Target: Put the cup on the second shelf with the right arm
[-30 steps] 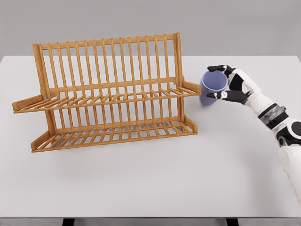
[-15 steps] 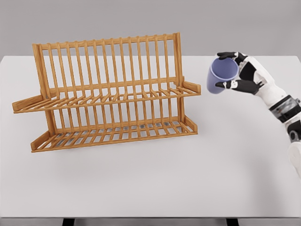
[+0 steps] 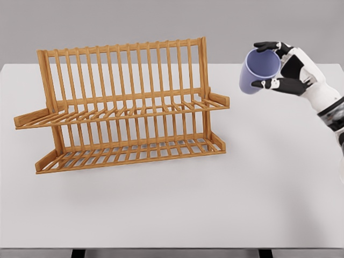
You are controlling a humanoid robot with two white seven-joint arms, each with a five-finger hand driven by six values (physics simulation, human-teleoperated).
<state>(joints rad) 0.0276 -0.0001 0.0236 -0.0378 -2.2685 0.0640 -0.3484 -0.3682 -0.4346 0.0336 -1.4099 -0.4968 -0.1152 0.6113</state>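
1. The right hand (image 3: 293, 70) holds the cup (image 3: 260, 70) in the air to the right of the wooden rack (image 3: 123, 107), above the worktop (image 3: 215, 204) and clear of it. The cup sits higher than the rack's upper shelf (image 3: 129, 110) and apart from its right end.
2. The fingers (image 3: 267, 47) wrap the cup from its right side, one dark fingertip over the top of the wall and another under it at the front, so the hand pinches the cup across its body. The cup is tilted, its open mouth turned up and toward the camera.
3. The cup looks like a small, stiff, smooth-walled lavender beaker with no handle that I can see. I judge it light and rigid, so it should not deform under the grip, but the smooth wall may slip if the hold loosens.
4. The grip across the mid-wall seems the sensible place, since it leaves the base free to meet the slats.
5. The upper shelf is made of thin slats with gaps, so the cup may rock or tip when set down.
6. The left arm is out of view.
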